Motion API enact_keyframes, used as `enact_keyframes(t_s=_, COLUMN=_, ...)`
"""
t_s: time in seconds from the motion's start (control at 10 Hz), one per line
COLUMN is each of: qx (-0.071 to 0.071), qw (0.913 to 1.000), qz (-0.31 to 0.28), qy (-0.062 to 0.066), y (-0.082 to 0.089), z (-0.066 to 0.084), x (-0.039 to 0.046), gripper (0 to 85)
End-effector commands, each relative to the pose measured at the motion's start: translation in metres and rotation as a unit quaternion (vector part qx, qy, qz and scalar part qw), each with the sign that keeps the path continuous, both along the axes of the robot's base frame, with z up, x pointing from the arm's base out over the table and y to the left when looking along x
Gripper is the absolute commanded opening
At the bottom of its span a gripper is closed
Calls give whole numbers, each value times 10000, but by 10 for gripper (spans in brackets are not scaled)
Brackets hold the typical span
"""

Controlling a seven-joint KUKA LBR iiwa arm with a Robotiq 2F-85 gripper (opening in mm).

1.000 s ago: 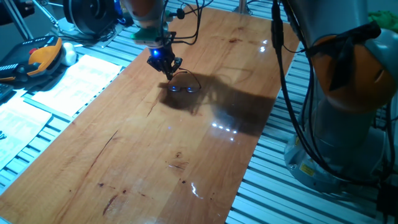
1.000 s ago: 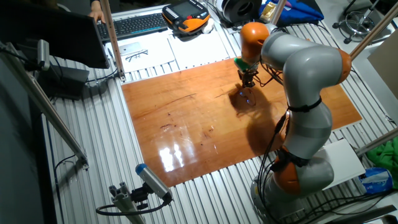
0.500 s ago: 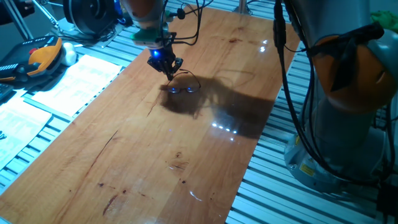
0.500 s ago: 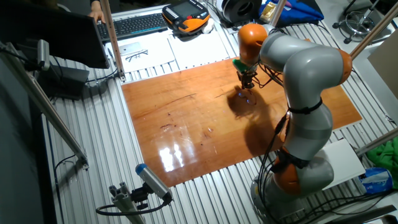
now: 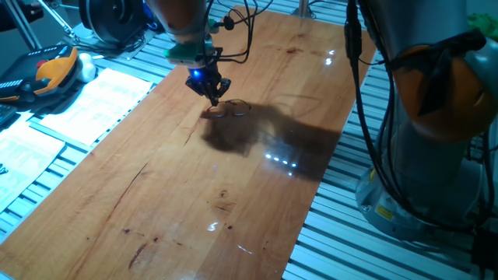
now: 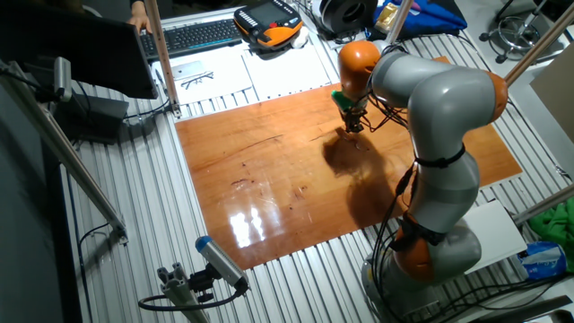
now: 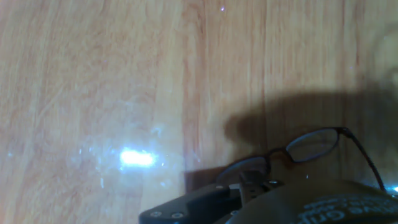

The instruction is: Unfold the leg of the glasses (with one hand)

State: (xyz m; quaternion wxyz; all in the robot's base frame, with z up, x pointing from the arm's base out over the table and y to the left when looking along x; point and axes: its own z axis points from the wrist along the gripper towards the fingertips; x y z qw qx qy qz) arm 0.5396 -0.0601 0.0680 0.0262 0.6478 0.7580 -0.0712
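We see the glasses (image 7: 292, 152) lying flat on the desk (image 5: 233, 194) just ahead of our hand (image 5: 212, 92), frame crosswise; its grip we cannot tell

Smooth varnished wood on the worktop (image 5: 233, 179), glossy enough to mirror lamp spots. Thin reddish-brown wire and clear lenses on the glasses (image 7: 298, 151). Matt black plastic on the tool (image 5: 215, 96) beside the glasses. Ribbed bare metal around the worktop.
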Motion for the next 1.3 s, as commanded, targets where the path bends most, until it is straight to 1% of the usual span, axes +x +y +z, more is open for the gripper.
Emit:
enact_keyframes(t_s=0.0, qx=7, qw=10000, qz=-9, qy=-7, y=21, z=1, x=-22, gripper=0)
enact_keyframes(t_s=0.2, qx=5, qw=10000, qz=-52, qy=-83, y=100, z=-59, x=-75, gripper=0)
enact_keyframes(t_s=0.3, qx=-4, qw=9999, qz=-66, qy=-93, y=125, z=-80, x=-95, gripper=0)
enact_keyframes(t_s=0.6, qx=26, qw=9999, qz=-99, qy=-136, y=171, z=-128, x=-119, gripper=0)
enact_keyframes(t_s=0.8, qx=-10, qw=9999, qz=-35, qy=-143, y=226, z=-188, x=-154, gripper=0)
enact_keyframes(t_s=0.9, qx=-70, qw=9998, qz=8, qy=-168, y=274, z=-242, x=-188, gripper=0)
enact_keyframes(t_s=1.0, qx=-77, qw=9998, qz=24, qy=-173, y=300, z=-278, x=-207, gripper=0)
enact_keyframes(t_s=1.2, qx=-76, qw=9998, qz=35, qy=-194, y=325, z=-335, x=-215, gripper=0)
